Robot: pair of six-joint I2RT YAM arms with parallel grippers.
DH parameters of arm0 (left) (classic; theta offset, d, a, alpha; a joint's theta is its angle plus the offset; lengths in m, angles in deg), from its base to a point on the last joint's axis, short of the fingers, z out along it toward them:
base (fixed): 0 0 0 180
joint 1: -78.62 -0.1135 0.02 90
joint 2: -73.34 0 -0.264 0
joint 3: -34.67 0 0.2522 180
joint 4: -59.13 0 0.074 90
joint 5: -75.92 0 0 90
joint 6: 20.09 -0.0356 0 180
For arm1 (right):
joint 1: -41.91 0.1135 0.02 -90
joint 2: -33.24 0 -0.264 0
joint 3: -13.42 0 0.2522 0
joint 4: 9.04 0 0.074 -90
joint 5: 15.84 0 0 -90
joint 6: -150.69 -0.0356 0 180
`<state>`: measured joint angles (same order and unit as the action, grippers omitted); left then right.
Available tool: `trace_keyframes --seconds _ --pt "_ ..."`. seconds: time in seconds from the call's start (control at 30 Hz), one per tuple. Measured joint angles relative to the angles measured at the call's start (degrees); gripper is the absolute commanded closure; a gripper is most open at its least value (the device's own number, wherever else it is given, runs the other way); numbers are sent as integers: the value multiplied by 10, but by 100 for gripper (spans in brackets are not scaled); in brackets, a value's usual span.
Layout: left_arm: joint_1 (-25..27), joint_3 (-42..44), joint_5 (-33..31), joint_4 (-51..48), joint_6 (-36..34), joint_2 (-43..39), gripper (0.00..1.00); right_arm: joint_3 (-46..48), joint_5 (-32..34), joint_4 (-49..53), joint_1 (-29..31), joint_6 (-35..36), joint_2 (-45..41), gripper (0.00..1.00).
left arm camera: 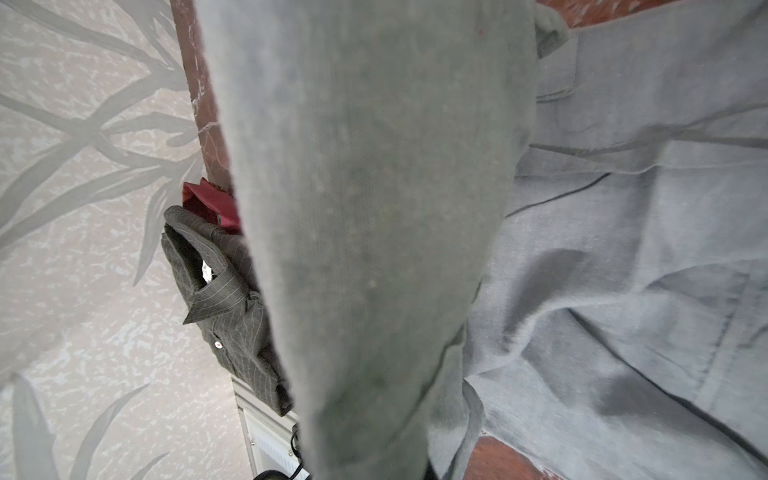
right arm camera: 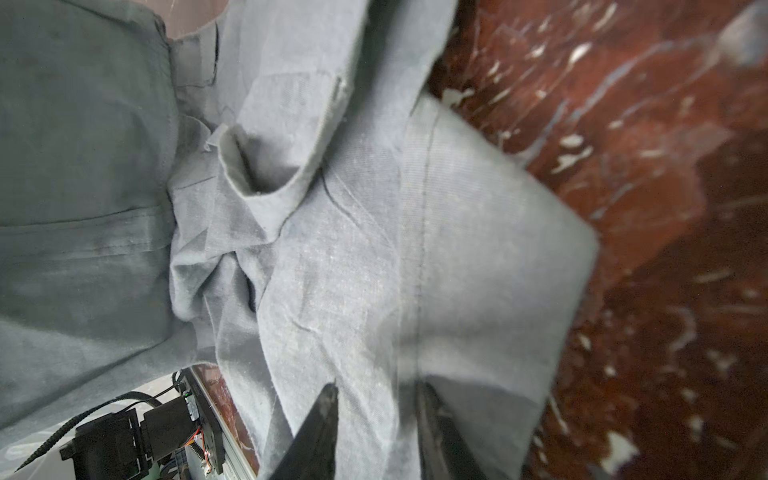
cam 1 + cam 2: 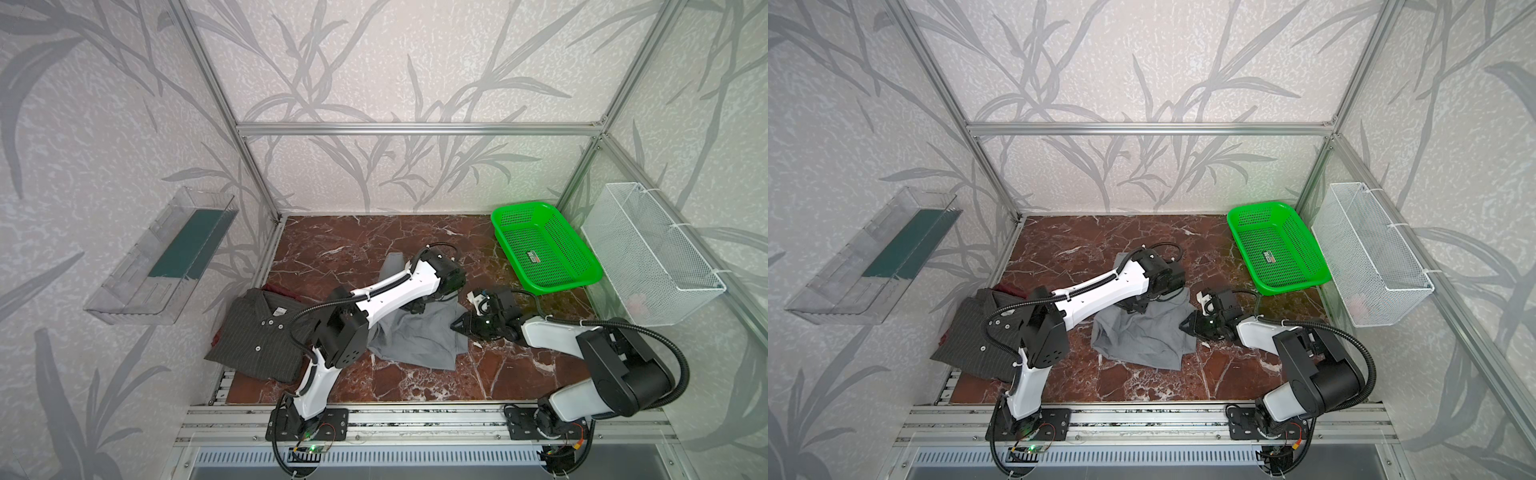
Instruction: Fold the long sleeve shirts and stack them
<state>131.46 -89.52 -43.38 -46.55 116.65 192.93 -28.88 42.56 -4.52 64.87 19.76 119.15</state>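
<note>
Leftmost, a clear wall bin [image 3: 162, 257] is seen. Next, the dark pinstriped shirt [image 3: 257, 332] is laid folded, collar up, at the left edge of the marble table [image 3: 457, 374], on top of a red garment [image 3: 282, 289]. It is well apart from both grippers.

The left arm is raised from the near rail, bent at the elbow, and its forearm is stretched across the middle. The wrist is tipped down, and the left gripper [image 3: 415, 308] is holding up the far part of the grey shirt [image 3: 415, 336]. This shirt is spread rumpled mid-table. In the left wrist view its cloth [image 1: 623, 249] is drawn up right before the lens and the fingers are hidden; the jaws are taken as closed on it.

The right arm is folded low, forearm pointed left. The right gripper [image 3: 459, 324] is held slanted down at the shirt's right edge. In the right wrist view its fingers [image 2: 316, 432] are seen apart, with a flat flap of grey cloth between them.

Further right, a green mesh basket [image 3: 544, 249] and a white wire basket [image 3: 652, 253] are noted.
</note>
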Motion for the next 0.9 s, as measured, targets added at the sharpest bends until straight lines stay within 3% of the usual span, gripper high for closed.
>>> trace_keyframes --seconds 0.47,0.9 --pt "35 -55 22 -2 1 70 100 2 -4 -36 0 -16 19 67" --pt "54 -90 55 -4 62 103 100 4 -4 -47 0 -23 22 68"
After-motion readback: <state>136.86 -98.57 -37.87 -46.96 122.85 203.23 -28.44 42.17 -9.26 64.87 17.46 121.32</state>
